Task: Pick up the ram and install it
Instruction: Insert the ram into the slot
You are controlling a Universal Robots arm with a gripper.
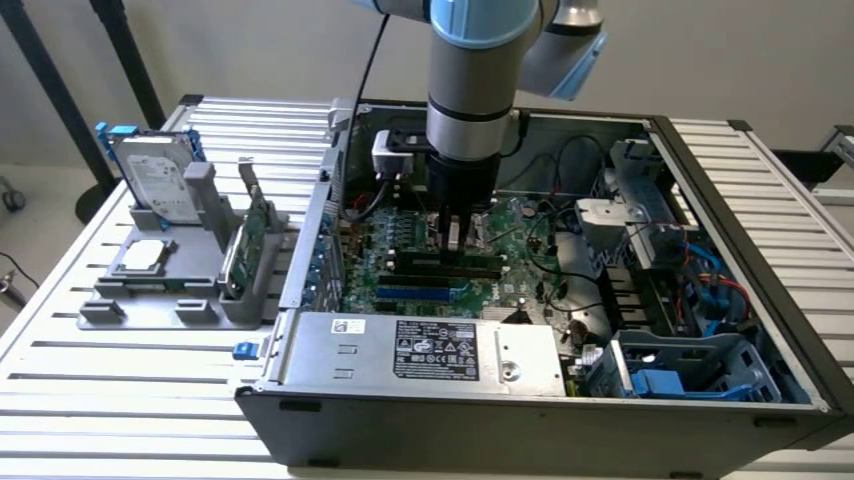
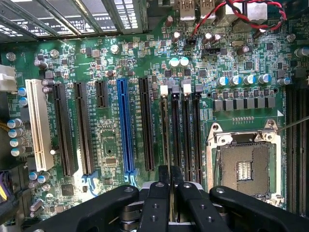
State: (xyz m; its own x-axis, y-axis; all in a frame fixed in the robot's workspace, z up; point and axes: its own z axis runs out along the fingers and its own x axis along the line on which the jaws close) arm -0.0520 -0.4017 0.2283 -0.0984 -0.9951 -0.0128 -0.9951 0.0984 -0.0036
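Above motherboard (image 2: 111,121) slots (image 2: 186,135): tool (image 2: 170,181) clamped on ram (image 2: 165,130), edge-on; keep parallel, centred, pressed evenly.

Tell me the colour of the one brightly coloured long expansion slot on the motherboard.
Blue; the long plastic expansion slot shows best in the wrist view.

the arm (image 1: 470,90) hangs straight down into the open computer case, wrist vertical. its gripper (image 1: 458,238) points downward, the two black fingers (image 2: 159,195) drawn close together and pinching the ram (image 2: 171,203), a thin stick held edge-on between them.
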